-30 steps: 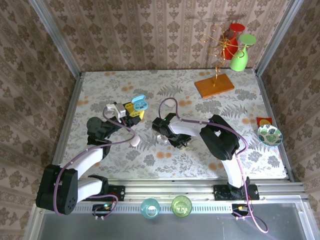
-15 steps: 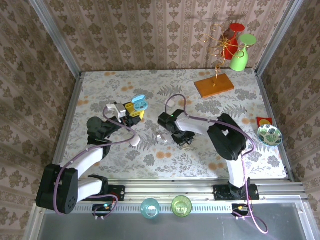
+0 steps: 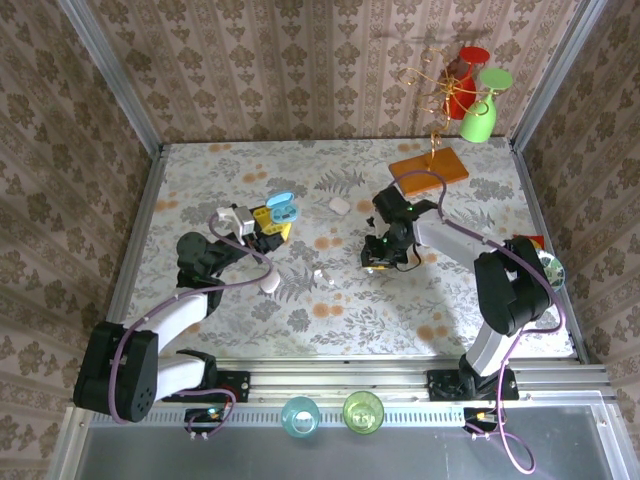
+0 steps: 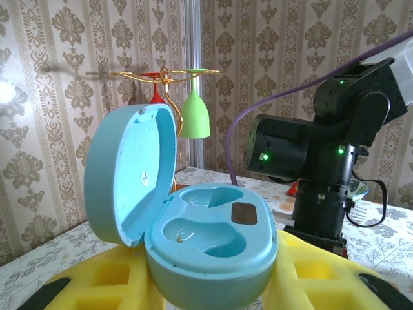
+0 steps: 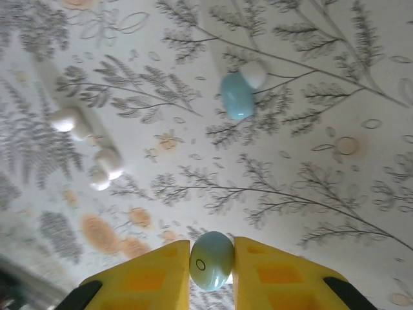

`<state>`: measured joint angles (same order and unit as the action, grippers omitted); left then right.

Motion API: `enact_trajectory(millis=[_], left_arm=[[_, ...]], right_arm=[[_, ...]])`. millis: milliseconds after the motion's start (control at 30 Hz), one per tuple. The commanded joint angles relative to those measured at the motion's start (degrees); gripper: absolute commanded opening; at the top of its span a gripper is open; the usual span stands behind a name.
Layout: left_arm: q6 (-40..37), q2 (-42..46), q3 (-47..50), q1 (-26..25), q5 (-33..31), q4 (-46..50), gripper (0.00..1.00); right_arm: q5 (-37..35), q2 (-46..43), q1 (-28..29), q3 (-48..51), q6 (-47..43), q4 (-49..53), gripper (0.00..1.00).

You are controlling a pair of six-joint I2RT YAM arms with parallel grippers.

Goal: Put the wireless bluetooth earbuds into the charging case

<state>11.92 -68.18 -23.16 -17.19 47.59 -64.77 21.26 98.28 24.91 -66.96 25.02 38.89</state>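
The charging case [image 4: 213, 242] is teal-blue and stands open, lid up, with both wells empty. My left gripper [image 4: 213, 287] is shut on its base between yellow fingers [image 4: 103, 284]; from above, the case [image 3: 282, 208] is at the left gripper [image 3: 270, 224]. My right gripper [image 5: 211, 261] is shut on a teal earbud [image 5: 211, 258], held above the table. In the top view this gripper [image 3: 377, 262] hangs right of centre. Another teal earbud [image 5: 237, 95] with a white tip lies on the table beyond it. Two white earbuds [image 5: 70, 120] [image 5: 106, 165] lie to the left.
A white oval case [image 3: 270, 283] lies beside the left arm and another white piece [image 3: 340, 205] lies mid-table. An orange board [image 3: 428, 170] with a wire stand and hanging cups [image 3: 478, 118] stands at the back right. A patterned bowl [image 3: 548, 270] sits at the right edge.
The right arm has swung to the right and farther back, and its jaws have closed on the teal earbud. The left gripper has kept still with the open case.
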Motion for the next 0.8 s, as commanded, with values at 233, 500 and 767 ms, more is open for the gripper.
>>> enact_trajectory(millis=[233, 500, 767], left_arm=[[-0.1, -1.2, -1.4, -1.0, 1.8, -2.7, 0.32], [-0.7, -3.6, -2.0, -3.2, 3.2, -2.8, 0.31], [-2.9, -6.0, -2.9, -5.8, 3.3, -1.7, 0.31]], right_arm=[[16.5, -3.6, -2.9, 3.8, 2.9, -7.8, 0.23], [19.1, -9.8, -2.4, 1.4, 1.9, -10.3, 0.23], [19.7, -13.8, 1.0, -7.4, 1.4, -9.2, 0.23]])
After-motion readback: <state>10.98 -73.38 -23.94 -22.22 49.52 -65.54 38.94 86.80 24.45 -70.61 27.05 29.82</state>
